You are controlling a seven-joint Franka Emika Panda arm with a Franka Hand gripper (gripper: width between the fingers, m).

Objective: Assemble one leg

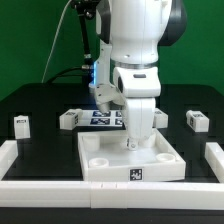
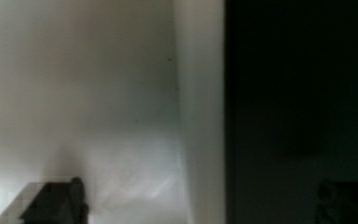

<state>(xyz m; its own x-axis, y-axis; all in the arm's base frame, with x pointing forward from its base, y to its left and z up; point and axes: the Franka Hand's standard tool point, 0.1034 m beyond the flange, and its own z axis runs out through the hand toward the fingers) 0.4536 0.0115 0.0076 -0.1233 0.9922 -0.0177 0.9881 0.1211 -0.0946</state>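
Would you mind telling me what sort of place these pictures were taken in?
Most likely a robotics lab bench: a robot arm over a black table with a raised white rim, a green backdrop behind, and a loose white leg bearing a square tag.
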